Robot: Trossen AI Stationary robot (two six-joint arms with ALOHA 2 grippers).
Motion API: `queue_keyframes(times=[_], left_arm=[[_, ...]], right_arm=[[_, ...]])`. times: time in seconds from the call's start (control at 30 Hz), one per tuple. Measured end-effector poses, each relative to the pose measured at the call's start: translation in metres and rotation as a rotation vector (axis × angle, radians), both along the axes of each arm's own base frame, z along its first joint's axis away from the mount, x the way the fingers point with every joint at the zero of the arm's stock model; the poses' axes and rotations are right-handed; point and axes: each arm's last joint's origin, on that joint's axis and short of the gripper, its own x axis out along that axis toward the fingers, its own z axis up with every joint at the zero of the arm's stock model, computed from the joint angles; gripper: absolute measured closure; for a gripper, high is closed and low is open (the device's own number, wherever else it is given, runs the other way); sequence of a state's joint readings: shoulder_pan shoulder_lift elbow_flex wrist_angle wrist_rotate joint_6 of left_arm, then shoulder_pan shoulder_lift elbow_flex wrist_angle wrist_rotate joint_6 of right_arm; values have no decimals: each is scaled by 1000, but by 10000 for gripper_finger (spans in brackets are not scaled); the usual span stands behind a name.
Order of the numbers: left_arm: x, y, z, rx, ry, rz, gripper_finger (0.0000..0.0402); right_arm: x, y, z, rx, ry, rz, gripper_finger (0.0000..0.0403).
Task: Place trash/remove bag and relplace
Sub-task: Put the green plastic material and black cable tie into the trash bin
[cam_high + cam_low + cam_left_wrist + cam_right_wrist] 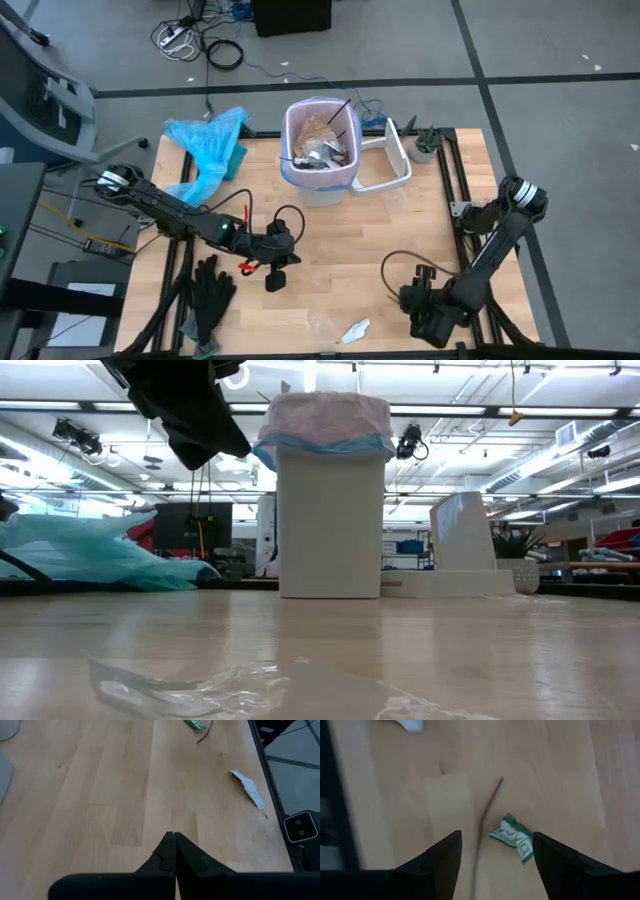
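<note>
Right end effector [495,857] apart over green wrapper [514,839], unseen from above; left end effector [174,851] together.

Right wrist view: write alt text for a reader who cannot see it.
The right gripper hangs open over the wooden table, its two dark fingers either side of a crumpled green-and-white wrapper. A thin dark stick lies on the wood beside the wrapper, and a white scrap shows at the far edge.
</note>
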State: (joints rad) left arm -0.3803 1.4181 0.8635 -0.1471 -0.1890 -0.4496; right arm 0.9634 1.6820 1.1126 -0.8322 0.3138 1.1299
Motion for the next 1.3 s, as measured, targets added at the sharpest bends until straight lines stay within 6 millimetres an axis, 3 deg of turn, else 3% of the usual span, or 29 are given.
queue_keyframes(times=[0.37, 0.57, 0.67, 0.83, 0.9, 1.07, 1.3], left_arm=[[2, -1, 2, -36, -26, 20, 401], [6, -2, 9, -60, -103, 31, 401], [8, -2, 11, -62, -137, 45, 401], [9, -2, 13, -63, -161, 58, 401], [9, -2, 13, -55, -161, 52, 401], [9, -2, 13, -17, -167, 28, 401], [9, -4, 14, 67, -183, -80, 401]], right_arm=[[5, 8, -46, -169, 123, 147, 174], [5, 12, -59, -205, 153, 172, 188], [6, 14, -61, -178, 148, 182, 231], [6, 15, -63, -157, 164, 189, 361], [5, 15, -62, -145, 171, 191, 389], [6, 7, -43, -60, 185, 173, 393], [21, -29, 8, 90, 171, 54, 400]])
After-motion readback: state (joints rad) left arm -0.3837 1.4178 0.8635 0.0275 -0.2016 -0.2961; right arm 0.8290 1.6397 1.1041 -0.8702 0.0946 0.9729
